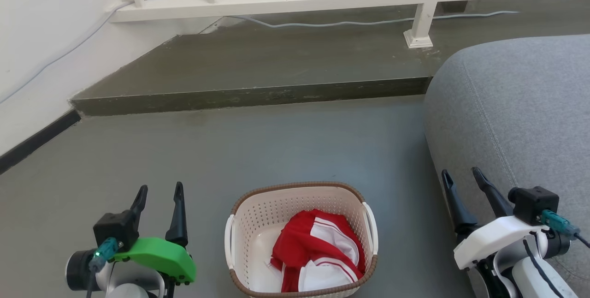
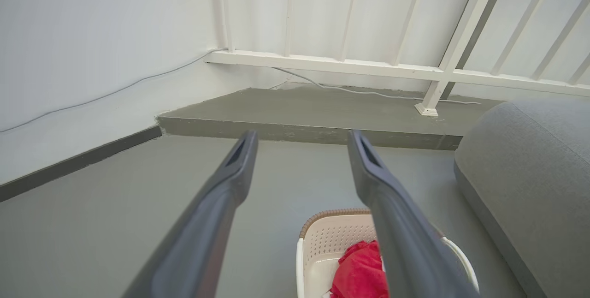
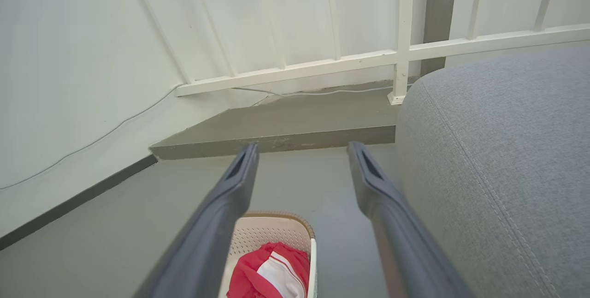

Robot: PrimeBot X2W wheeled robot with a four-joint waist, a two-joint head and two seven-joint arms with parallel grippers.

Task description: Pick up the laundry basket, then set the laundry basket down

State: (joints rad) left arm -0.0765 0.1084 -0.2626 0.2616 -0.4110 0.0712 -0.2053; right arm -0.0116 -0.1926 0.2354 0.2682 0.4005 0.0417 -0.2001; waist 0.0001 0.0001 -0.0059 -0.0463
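Sofa (image 1: 516,104) sits near laundry basket (image 1: 295,185), step (image 1: 258,58) beyond.

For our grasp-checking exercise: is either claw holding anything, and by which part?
Nothing is held. The left claw and right claw are open and empty, apart from the laundry basket standing on the floor between them.

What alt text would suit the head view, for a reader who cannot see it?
A cream-white laundry basket holding a red and white garment stands on the grey floor between the robot's open left gripper and open right gripper. A grey sofa is at the right; a raised step and a white railing lie behind.
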